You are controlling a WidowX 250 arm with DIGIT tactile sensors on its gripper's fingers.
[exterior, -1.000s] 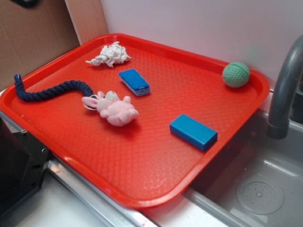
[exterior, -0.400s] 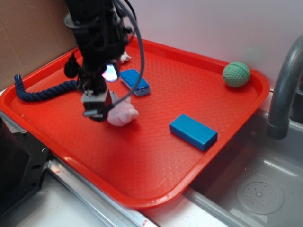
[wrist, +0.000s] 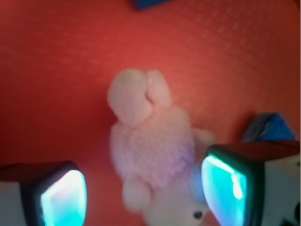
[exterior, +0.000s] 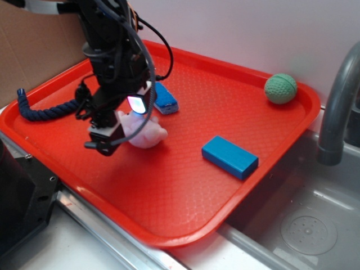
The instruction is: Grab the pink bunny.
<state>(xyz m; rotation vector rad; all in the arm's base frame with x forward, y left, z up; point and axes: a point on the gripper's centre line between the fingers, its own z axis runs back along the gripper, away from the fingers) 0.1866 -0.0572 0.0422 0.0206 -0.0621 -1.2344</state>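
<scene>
The pink bunny lies on the red tray, left of the middle. My gripper has come down over the bunny's left part and hides its head and ears in the exterior view. Seen from the wrist, the pale plush bunny lies between my two glowing fingers. The gripper is open. The right finger is close against the bunny's side, and red tray shows between the bunny and the left finger.
A blue block lies right of the bunny, and a blue sponge just behind it. A dark blue rope runs along the tray's left side. A green ball sits at the far right corner. A grey faucet and sink stand to the right.
One second ago the arm was out of view. It has since come in over the bunny, and since 0.4 s ago the gripper has shifted a little towards the front-left, low around the toy.
</scene>
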